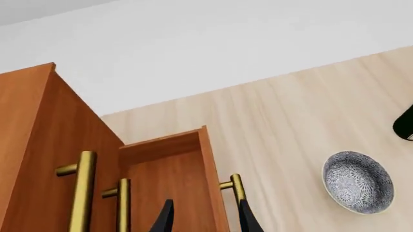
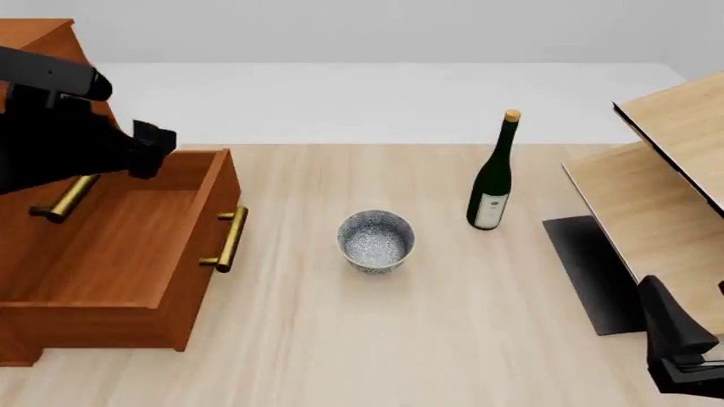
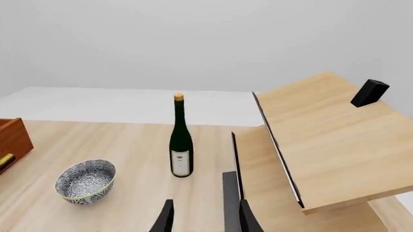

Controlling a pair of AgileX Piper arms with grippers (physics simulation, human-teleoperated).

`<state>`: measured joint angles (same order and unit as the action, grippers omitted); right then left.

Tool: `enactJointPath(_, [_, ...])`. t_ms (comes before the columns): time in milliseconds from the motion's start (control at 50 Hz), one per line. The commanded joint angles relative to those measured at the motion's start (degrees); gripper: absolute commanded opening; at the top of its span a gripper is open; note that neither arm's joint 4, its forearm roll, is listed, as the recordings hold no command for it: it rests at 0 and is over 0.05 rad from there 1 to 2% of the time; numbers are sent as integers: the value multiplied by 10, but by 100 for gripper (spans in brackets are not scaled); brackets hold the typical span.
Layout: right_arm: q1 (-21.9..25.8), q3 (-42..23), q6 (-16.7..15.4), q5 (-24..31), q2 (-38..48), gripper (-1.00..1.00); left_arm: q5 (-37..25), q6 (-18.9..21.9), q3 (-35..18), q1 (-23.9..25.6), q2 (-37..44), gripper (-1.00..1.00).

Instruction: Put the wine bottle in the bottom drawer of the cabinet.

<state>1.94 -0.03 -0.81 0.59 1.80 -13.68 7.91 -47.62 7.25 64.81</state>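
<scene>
The wine bottle (image 2: 493,178) stands upright on the table right of centre, dark green with a tan cork and a white label; it also shows in the right wrist view as the bottle (image 3: 181,140). The cabinet (image 2: 34,42) is at the left, and its bottom drawer (image 2: 125,246) is pulled out, empty inside, with the brass handle (image 2: 230,239) on its front. My left gripper (image 1: 206,223) is open high above the open drawer, well away from its handle (image 1: 237,186). My right gripper (image 3: 205,220) is open and empty, well short of the bottle.
A speckled bowl (image 2: 377,240) sits between drawer and bottle. Pale light-wood furniture (image 2: 667,170) with a dark base (image 2: 588,271) fills the right side. The right arm (image 2: 679,352) is at the lower right corner.
</scene>
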Motion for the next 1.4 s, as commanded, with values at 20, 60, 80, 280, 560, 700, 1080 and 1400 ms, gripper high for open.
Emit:
enactJointPath(20, [1,0,0,-1,2,100,23,16,23,4,29,100])
enactJointPath(60, [1,0,0,-1,3,100,20,-2,24,8,32,100])
enactJointPath(80, [2,0,1,0,2,100,24,4,27,6,33,100])
enactJointPath(280, [3,0,1,2,1,100,49,-4,53,11,50,100])
enactJointPath(560, [4,0,3,-6,10,100,76,-2,83,20,67,100])
enactJointPath(700, [4,0,2,-11,15,100,92,-3,95,23,82,100])
enactJointPath(1080, [4,0,1,2,3,100,144,-2,124,21,116,100])
enactJointPath(1400, [3,0,0,6,-1,100,180,-18,152,32,138,100])
